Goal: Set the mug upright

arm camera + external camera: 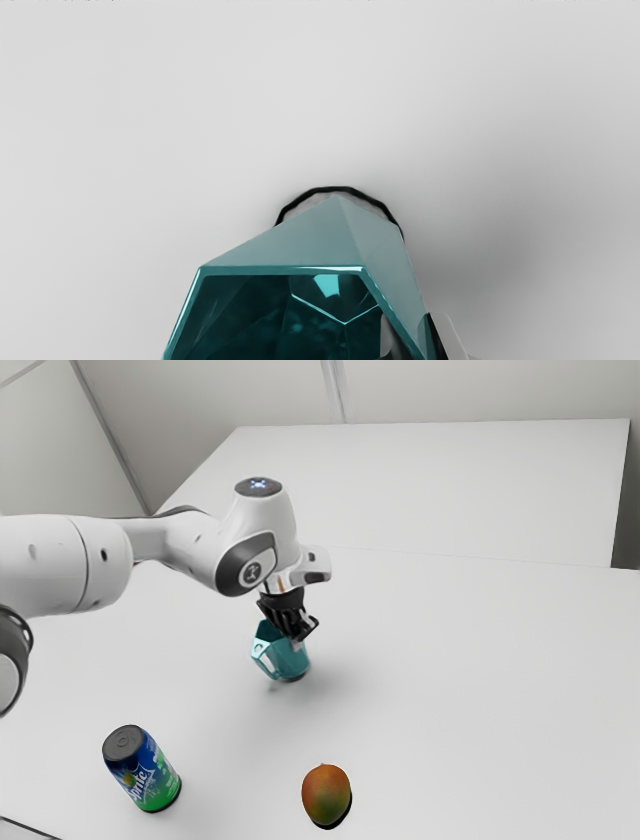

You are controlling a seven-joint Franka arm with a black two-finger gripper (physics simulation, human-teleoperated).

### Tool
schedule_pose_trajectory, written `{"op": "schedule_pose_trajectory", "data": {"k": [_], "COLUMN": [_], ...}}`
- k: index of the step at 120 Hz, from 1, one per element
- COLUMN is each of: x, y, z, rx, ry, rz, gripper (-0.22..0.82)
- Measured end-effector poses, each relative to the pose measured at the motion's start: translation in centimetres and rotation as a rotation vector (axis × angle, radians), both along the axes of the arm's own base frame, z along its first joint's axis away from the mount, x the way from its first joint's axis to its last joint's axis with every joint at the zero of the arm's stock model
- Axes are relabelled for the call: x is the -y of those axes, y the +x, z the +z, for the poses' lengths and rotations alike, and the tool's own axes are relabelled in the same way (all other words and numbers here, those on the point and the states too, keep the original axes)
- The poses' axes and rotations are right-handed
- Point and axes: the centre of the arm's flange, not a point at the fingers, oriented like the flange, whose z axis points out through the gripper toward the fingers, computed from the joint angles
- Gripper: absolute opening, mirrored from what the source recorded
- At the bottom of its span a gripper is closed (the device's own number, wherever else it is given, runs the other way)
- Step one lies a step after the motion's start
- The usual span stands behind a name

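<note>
While the mug [288,663] sits just below the tool [303,635], the two fingers pinch its wall from inside and outside.

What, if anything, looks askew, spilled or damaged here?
The mug looks askew: it leans, its mouth tipped toward the exterior view's left instead of straight up. The gripper pinches its wall, one finger inside and one outside. I see no spill or damage.

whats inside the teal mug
Inside the mug, one finger of the gripper reaches in past the rim, against dark, faceted inner walls. Whatever that finger covers can't be seen.
</note>
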Motion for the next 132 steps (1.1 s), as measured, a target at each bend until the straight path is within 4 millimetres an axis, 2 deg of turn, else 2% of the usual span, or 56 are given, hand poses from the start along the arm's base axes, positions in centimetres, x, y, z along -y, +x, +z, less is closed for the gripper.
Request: {"op": "schedule_pose_trajectory", "data": {"k": [16, 36, 48, 64, 76, 86, 98, 108, 132], "x": [0.2, 0.2, 0.2, 0.2, 0.8, 0.8, -1.1, -3.0, -6.4], "y": [0.1, 0.1, 0.0, -0.3, 0.7, 0.5, -0.7, -1.6, -0.4], "z": [-0.1, 0.3, 1.8, 4.8, 7.6, 11.3, 15.6, 17.9, 25.5], "rx": [0.009, 0.017, 0.038, 0.082, 0.124, 0.155, 0.176, 0.166, 0.193], "ry": [-0.003, -0.018, -0.031, -0.052, -0.068, -0.098, -0.124, -0.126, -0.125], "rz": [0.007, 0.015, 0.018, 0.023, 0.017, 0.021, 0.039, 0.058, 0.085], "gripper": [-0.16, 0.13, 0.27, 0.4, 0.48, 0.52, 0.55, 0.57, 0.59]}}
